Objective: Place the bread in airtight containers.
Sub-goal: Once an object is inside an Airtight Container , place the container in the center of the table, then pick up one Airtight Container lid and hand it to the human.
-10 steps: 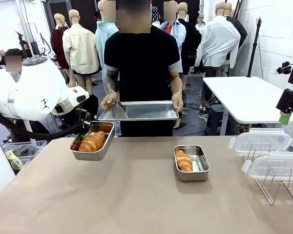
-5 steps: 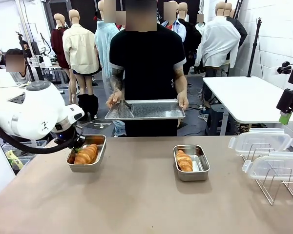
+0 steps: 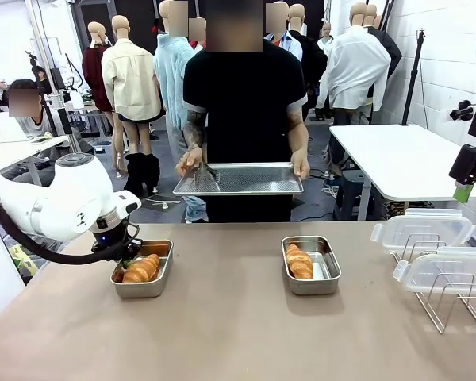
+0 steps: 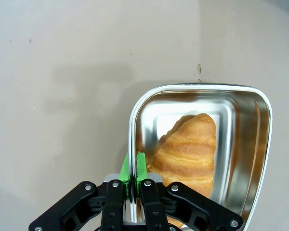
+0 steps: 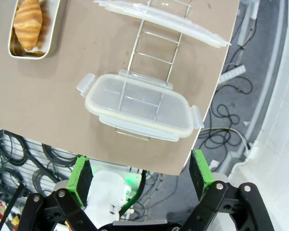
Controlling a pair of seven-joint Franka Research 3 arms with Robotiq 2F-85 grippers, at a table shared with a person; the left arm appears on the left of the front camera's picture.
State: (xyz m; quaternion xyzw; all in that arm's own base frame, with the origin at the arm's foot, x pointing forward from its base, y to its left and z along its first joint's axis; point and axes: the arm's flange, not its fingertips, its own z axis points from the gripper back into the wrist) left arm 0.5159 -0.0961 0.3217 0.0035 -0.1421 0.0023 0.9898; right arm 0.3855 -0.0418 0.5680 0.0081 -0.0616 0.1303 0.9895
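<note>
Croissants, both of them: where do they lie?

One croissant (image 3: 143,268) lies in the left-hand container (image 3: 143,289), near the left edge of the table (image 3: 222,333). It is golden-brown and glossy, ridged across, and tapers to a blunt tip.

And the left gripper (image 4: 133,162)?

Its green pads are pressed together on that container's long side wall. The steel rim is pinched between them, just beside the croissant.

Further right?

The second croissant (image 3: 299,261) lies in the middle container (image 3: 327,278), tucked against its left wall with bare steel showing beside it. It has the same orange-tan crust and the same ridges. Behind the table a person holds a perforated tray (image 3: 238,181), one hand (image 3: 189,163) at each end.

And at the right edge?

Two clear lids (image 3: 422,230) rest on a wire rack (image 3: 452,305), well apart from both containers. The right gripper (image 5: 142,171) hangs high above the rack, its jaws spread wide with nothing between them.
</note>
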